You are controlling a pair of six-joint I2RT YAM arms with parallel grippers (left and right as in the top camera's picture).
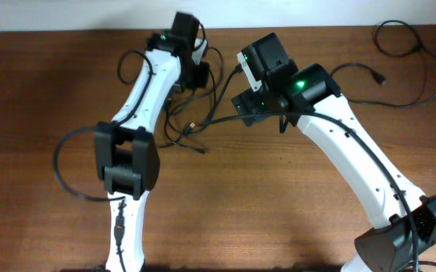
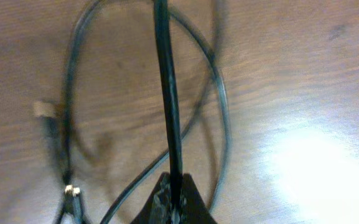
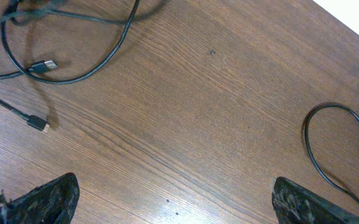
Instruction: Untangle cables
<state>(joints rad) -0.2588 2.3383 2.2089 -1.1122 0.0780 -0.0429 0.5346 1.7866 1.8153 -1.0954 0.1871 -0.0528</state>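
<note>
Left pincer (image 2: pixel 174 204): pressed together on 1 black cable (image 2: pixel 167 93), which runs straight ahead from its tips above the desk (image 2: pixel 303 74); thinner loops (image 2: pixel 219 106) lie beneath it and to both sides. Right pincer (image 3: pixel 174 186): spread wide, touching no cable, over bare desk. Tangle (image 3: pixel 55 43) lies ahead-left of it, with 1 USB plug (image 3: pixel 42 65) and 1 small plug (image 3: pixel 37 122); 1 separate cable (image 3: pixel 328 143), looped, lies ahead-right.
</note>
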